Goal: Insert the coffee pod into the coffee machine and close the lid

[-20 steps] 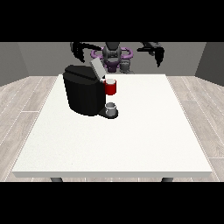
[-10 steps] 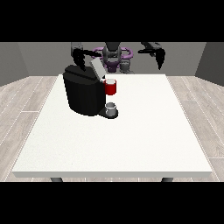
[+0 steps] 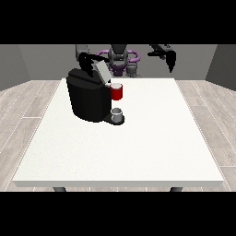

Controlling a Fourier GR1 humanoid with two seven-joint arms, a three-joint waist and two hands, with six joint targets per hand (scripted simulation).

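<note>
The black coffee machine stands on the left half of the white table, its grey lid tilted up. A red thing at the machine sits at its front. Below that, a small grey thing rests on the machine's base; I cannot tell if it is the pod. Another grey thing shows at the table's far edge by the robot's torso. The hand at the view's left hovers just behind the machine's top, close to the lid. The hand at the view's right is raised behind the far right edge, fingers hanging straight down.
The robot's torso with its purple ring stands behind the far edge. The machine is the one large obstacle; white tabletop stretches right of it and towards the camera.
The hand at the view's left has come down and inward to the machine's lid. The hand at the view's right has shifted a little outward and stays raised.
</note>
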